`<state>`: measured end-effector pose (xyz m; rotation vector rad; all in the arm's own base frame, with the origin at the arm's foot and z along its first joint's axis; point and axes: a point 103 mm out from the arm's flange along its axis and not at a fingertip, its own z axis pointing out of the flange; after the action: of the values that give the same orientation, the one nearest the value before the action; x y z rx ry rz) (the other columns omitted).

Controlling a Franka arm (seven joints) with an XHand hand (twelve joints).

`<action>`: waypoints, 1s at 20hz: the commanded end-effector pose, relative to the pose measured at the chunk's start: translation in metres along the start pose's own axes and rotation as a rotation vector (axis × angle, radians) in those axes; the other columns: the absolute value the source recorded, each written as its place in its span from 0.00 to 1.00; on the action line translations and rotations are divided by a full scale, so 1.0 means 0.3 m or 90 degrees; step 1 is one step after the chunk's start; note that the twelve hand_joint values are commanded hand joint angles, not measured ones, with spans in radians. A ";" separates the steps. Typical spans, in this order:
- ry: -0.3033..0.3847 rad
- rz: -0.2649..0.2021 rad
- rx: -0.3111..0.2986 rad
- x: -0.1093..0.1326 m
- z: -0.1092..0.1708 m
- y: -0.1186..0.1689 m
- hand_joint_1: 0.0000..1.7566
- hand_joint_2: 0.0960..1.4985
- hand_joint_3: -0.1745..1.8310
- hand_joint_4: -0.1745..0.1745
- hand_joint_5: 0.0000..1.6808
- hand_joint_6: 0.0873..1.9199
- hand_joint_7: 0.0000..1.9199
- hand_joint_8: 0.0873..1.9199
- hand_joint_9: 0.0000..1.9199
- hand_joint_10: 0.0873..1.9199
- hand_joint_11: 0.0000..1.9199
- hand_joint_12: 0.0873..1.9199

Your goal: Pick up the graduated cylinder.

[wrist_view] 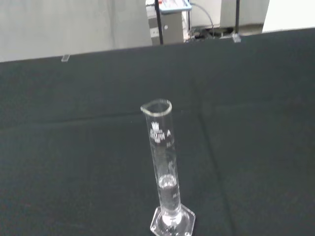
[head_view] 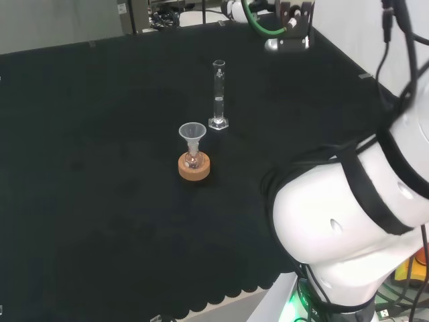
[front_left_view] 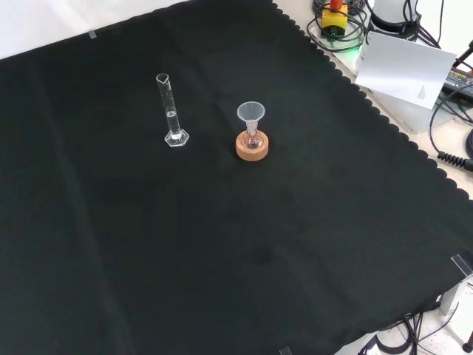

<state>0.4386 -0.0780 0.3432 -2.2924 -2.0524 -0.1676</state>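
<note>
The graduated cylinder [head_view: 218,95] stands upright on its hexagonal foot on the black worktop [head_view: 100,168], a little clear liquid low in the tube. In the head view it sits just behind and right of a cork ring [head_view: 194,166] holding a small flask with a funnel [head_view: 192,132] in its neck — near, not touching. My wrist camera faces the cylinder straight on, my gripper pointing down from high above the table. How my robot hand's fingers are set I cannot tell.

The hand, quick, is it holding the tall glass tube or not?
Hand: not holding the tube; cannot be told whether open or shut. The graduated cylinder stands upright on the black cloth, with a small flask and funnel in a cork ring near it.
</note>
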 end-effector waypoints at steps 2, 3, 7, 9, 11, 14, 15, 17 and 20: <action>0.088 0.005 0.023 -0.093 0.156 0.124 0.15 0.74 0.21 0.40 0.19 0.00 0.05 0.26 0.10 0.31 0.00 0.71; 0.104 0.005 0.027 -0.101 0.168 0.128 0.16 0.73 0.21 0.40 0.19 0.00 0.05 0.26 0.10 0.31 0.00 0.71; 0.127 0.003 0.030 -0.126 0.211 0.135 0.20 0.69 0.20 0.40 0.20 0.00 0.05 0.27 0.11 0.32 0.01 0.71; 0.132 -0.002 0.031 -0.138 0.236 0.135 0.22 0.68 0.20 0.40 0.20 0.00 0.06 0.27 0.12 0.32 0.02 0.72; 0.138 -0.009 0.026 -0.145 0.264 0.131 0.23 0.68 0.20 0.40 0.20 0.00 0.06 0.28 0.13 0.33 0.02 0.72; 0.150 -0.016 0.014 -0.148 0.301 0.127 0.24 0.67 0.20 0.40 0.21 0.00 0.08 0.29 0.15 0.33 0.04 0.72; 0.154 -0.020 0.012 -0.147 0.314 0.126 0.25 0.66 0.20 0.40 0.21 0.00 0.09 0.29 0.16 0.33 0.05 0.71; 0.161 -0.027 0.009 -0.143 0.337 0.122 0.27 0.65 0.20 0.40 0.22 0.00 0.10 0.30 0.18 0.32 0.07 0.71; 0.207 -0.022 -0.001 -0.150 0.370 0.120 0.29 0.64 0.20 0.39 0.25 0.00 0.12 0.31 0.21 0.32 0.09 0.71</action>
<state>0.4763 -0.1103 0.2490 -2.0921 -1.9742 -0.4060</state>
